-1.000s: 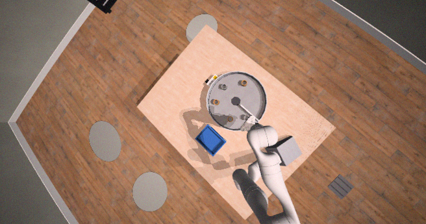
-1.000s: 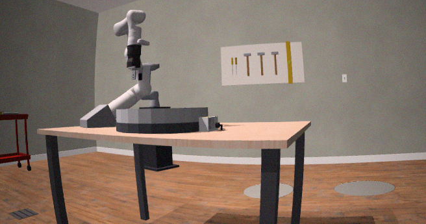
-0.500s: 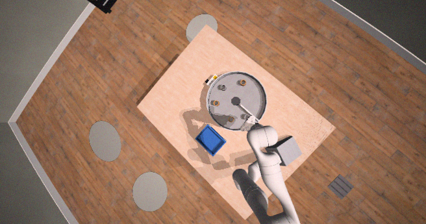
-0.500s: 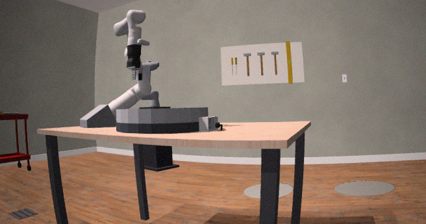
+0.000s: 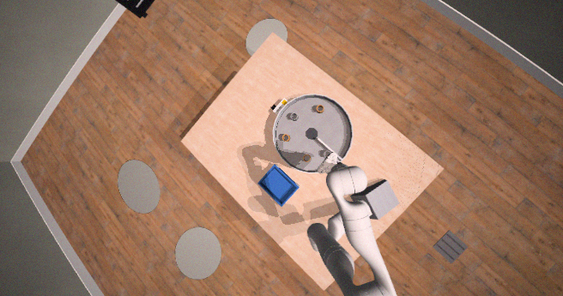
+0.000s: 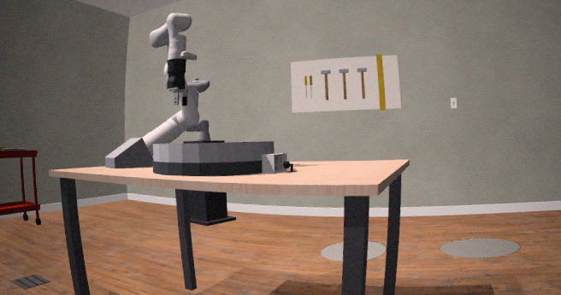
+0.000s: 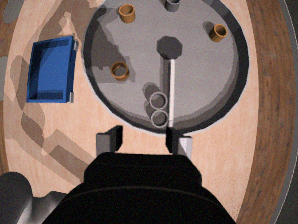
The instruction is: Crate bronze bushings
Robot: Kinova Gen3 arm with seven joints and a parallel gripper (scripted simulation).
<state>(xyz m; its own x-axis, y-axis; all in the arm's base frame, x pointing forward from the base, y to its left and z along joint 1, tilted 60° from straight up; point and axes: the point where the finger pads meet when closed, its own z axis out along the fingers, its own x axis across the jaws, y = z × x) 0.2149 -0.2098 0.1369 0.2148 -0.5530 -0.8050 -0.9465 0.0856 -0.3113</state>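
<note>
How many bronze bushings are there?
3, all on the turning table: one by the crate side, one far left, one far right in the wrist view.
</note>
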